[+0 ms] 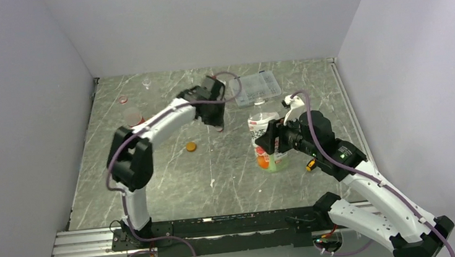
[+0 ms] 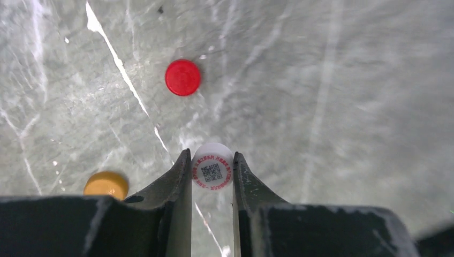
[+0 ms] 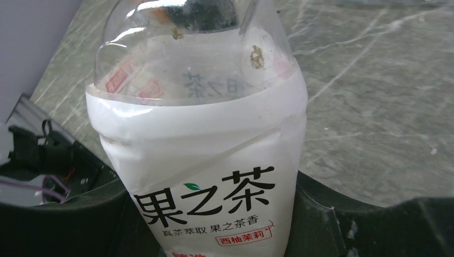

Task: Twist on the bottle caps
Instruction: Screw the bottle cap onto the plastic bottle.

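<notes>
The white-labelled bottle (image 1: pixel 267 138) stands out on the marbled worktop (image 1: pixel 230 184), so I place everything from it. The right gripper (image 1: pixel 271 143) is clamped on it, a dark finger on either side of the label. The right wrist view shows the label's black characters and the clear shoulder above them, streaked with residue. I cannot tell whether the bottle's base rests fully on the worktop; from above it looks a little tilted, with orange and green showing at its foot. To the left of the bottle and slightly farther back, the left gripper (image 1: pixel 220 126) points down at the worktop. Its fingers (image 2: pixel 182 182) are pressed against both sides of the whitish cap (image 2: pixel 212 166), which is held above the worktop with a printed code square and a red ring facing up. In the left wrist view the red cap (image 2: pixel 182 77) lies flat just beyond the gripped cap and apart from it. The orange cap (image 1: pixel 190 146) lies farther left of the bottle than the left gripper, about level with the bottle's middle and touching nothing. Behind the bottle, near the back wall, sits a flat clear compartment box (image 1: pixel 257 87). A tiny vial (image 1: pixel 146 83) stands well away to the bottle's back left.
</notes>
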`<state>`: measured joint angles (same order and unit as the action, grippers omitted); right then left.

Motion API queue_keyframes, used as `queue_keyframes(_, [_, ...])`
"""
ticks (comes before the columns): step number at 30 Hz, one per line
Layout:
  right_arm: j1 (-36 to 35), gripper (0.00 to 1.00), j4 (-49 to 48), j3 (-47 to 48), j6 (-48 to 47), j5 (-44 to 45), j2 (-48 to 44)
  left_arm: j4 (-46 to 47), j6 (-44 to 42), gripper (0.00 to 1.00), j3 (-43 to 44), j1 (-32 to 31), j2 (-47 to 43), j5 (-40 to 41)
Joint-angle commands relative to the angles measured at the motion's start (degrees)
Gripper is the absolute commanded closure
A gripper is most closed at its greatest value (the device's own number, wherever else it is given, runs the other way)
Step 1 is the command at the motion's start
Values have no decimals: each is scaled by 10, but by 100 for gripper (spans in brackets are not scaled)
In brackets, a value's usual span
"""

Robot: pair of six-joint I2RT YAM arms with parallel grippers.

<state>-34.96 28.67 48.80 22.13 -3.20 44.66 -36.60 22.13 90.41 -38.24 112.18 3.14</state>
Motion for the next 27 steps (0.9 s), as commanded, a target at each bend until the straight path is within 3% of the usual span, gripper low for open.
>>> queue_keyframes(1, [0,50,-69,-19,-36,-112,4,-96,-39,98,79,63,-122,-226])
queue_keyframes(8, [-16,52,-131,-33,-61,-198,18,-141,-29,97,123,132,-195,-468])
queue_keyframes(13, [-61,52,-118,-11,-101,-172,50,-91,23,96,107,138,-238,-554])
queue_keyframes(27, [-145,52,-109,19,-124,-60,75,-109,20,97,90,137,-262,-591])
